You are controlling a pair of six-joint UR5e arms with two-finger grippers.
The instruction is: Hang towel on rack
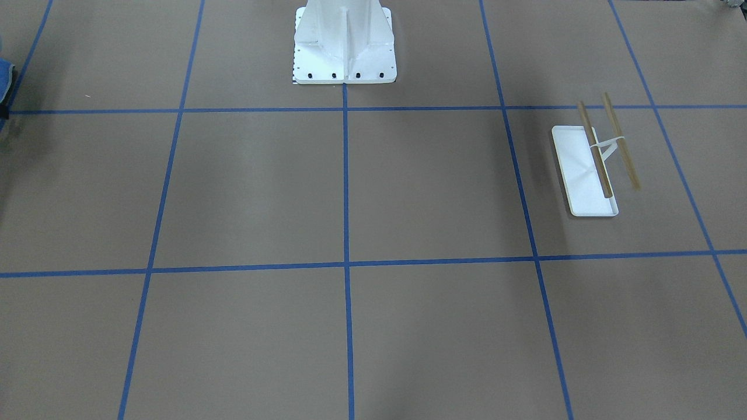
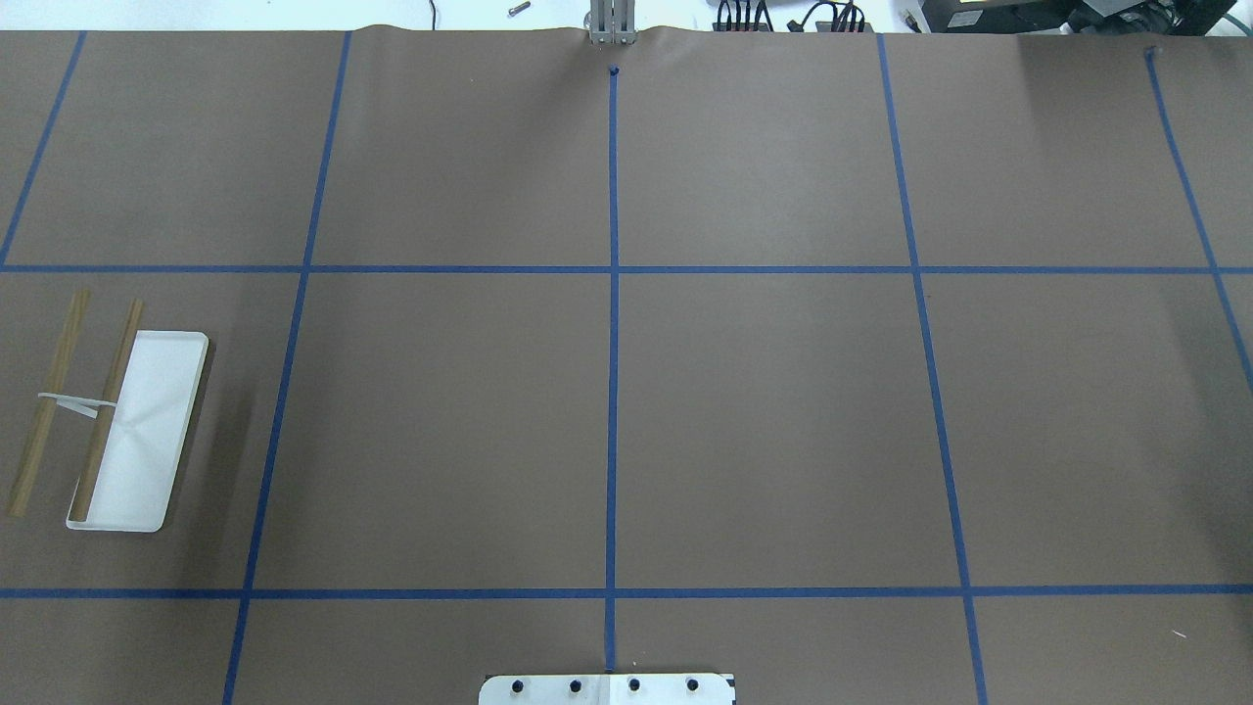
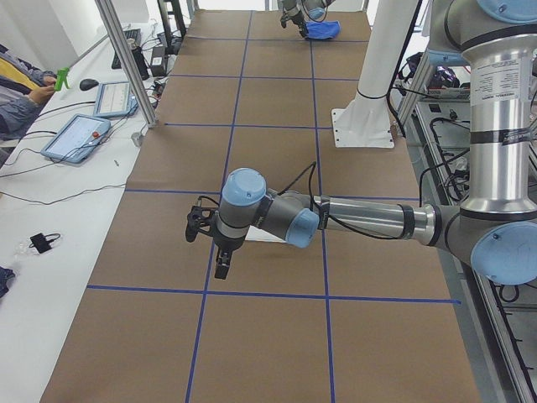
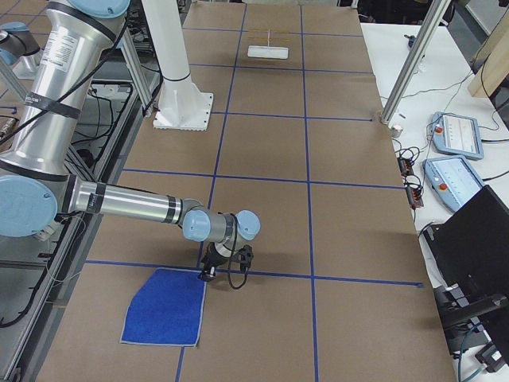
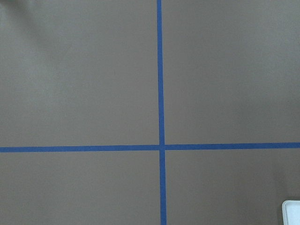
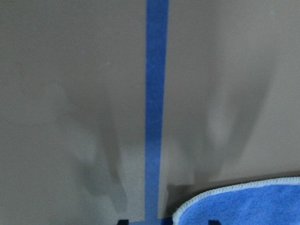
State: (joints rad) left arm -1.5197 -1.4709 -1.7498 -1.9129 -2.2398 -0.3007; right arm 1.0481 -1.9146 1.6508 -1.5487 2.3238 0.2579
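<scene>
The towel [image 4: 163, 317] lies flat on the table, blue face up, with light stitched edging. Its corner shows in the right wrist view [image 6: 243, 206]. My right gripper [image 4: 208, 274] hovers low at that corner, and its two dark fingertips [image 6: 123, 221] stand apart and empty. The rack [image 2: 117, 421], a white tray base with two brown rods, stands at the table's left end and also shows in the front view [image 1: 592, 166]. My left gripper [image 3: 220, 269] points down beside the rack. No finger shows in its wrist view, but it is open.
The white bolted pedestal [image 1: 344, 44] stands at the robot's edge, in the middle. Blue tape lines [image 2: 613, 269] divide the brown table into squares. A corner of the tray [image 5: 291, 212] shows in the left wrist view. Tablets and cables lie on the side bench [image 4: 453, 131].
</scene>
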